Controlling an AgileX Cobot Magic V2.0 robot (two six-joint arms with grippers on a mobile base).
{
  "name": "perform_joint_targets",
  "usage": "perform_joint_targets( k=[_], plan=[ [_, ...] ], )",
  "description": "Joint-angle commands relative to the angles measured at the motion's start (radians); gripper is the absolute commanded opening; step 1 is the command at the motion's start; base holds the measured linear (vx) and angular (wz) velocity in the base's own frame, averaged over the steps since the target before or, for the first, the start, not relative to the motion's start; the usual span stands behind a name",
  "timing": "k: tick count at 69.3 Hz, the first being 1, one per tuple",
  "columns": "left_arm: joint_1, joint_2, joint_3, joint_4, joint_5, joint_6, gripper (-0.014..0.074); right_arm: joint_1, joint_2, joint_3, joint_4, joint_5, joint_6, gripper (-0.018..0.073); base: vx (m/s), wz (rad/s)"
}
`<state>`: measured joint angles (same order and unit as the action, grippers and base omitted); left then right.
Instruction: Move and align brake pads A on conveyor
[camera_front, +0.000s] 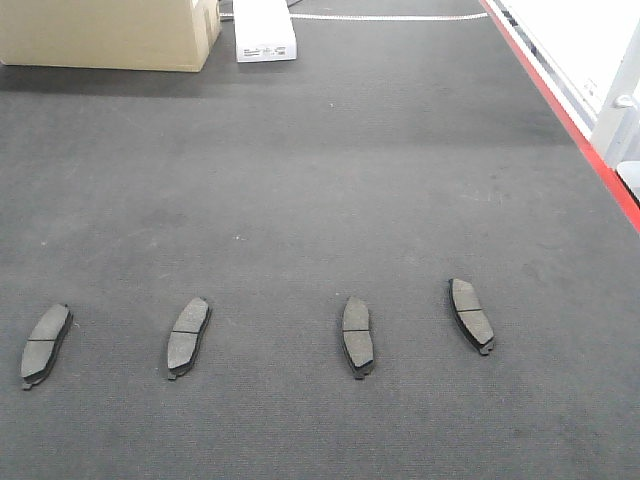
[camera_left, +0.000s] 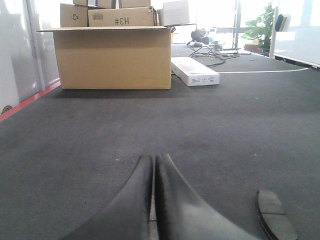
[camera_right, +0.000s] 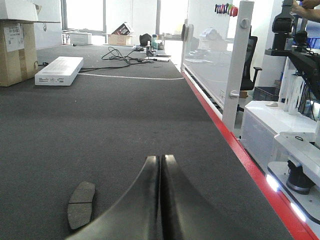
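Note:
Several brake pads A lie flat in a loose row across the near part of the conveyor: one at the far left, one left of centre, one right of centre and one further right. Each is dark grey, arc-shaped and tilted a little differently. Neither gripper shows in the front view. In the left wrist view my left gripper is shut, well above the belt, with a pad at its lower right. My right gripper is shut too, with a pad lying to its left.
A cardboard box and a flat white box sit at the far end of the belt. The red strip runs along the right edge, with a white post and panel beyond it.

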<state>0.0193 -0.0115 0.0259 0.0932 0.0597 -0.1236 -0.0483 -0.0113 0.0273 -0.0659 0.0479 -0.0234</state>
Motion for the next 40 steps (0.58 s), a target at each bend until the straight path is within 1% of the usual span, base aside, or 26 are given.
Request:
perform_joint_targets(
  k=[1,40],
  plan=[
    [-0.004,-0.014,0.024,-0.007,-0.07,0.001,-0.0006,-0.006,-0.015,0.007,-0.005,-0.083,-0.003,-0.001,0.0,0.0],
    [-0.004,-0.014,0.024,-0.007,-0.07,0.001,-0.0006,-0.006,-0.015,0.007,-0.005,-0.082,-0.004,-0.001,0.0,0.0]
  ],
)
